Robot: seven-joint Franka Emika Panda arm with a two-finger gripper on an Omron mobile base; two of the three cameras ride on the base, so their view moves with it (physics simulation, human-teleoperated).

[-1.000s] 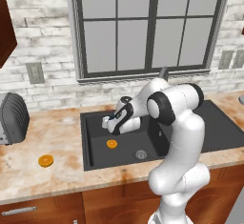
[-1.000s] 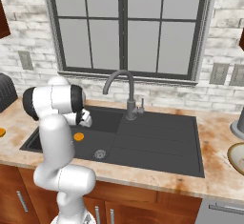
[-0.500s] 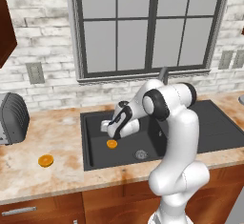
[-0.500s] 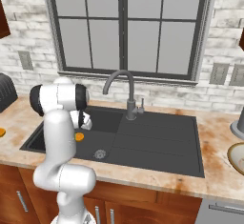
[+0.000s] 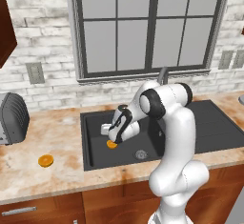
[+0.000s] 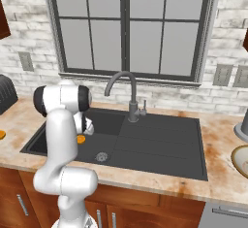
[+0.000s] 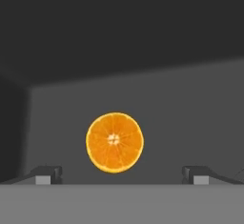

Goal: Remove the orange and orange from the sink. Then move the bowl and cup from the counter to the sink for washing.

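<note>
the gripper [image 7: 119, 175], jaws spread wide and empty, hangs over one orange [image 7: 114, 142] on the sink [image 5: 95, 157] floor, the other orange [image 5: 45, 160] on the counter [image 5: 62, 170] at nine o'clock

1. The sink [image 5: 95, 156] is seen as matte black.
2. The counter [image 5: 62, 166] looks like polished marbled stone.
3. The cabinets [image 6: 145, 215] seem to be brown wood.
4. The orange [image 7: 114, 142] shows a moist, segmented cut face.
</note>
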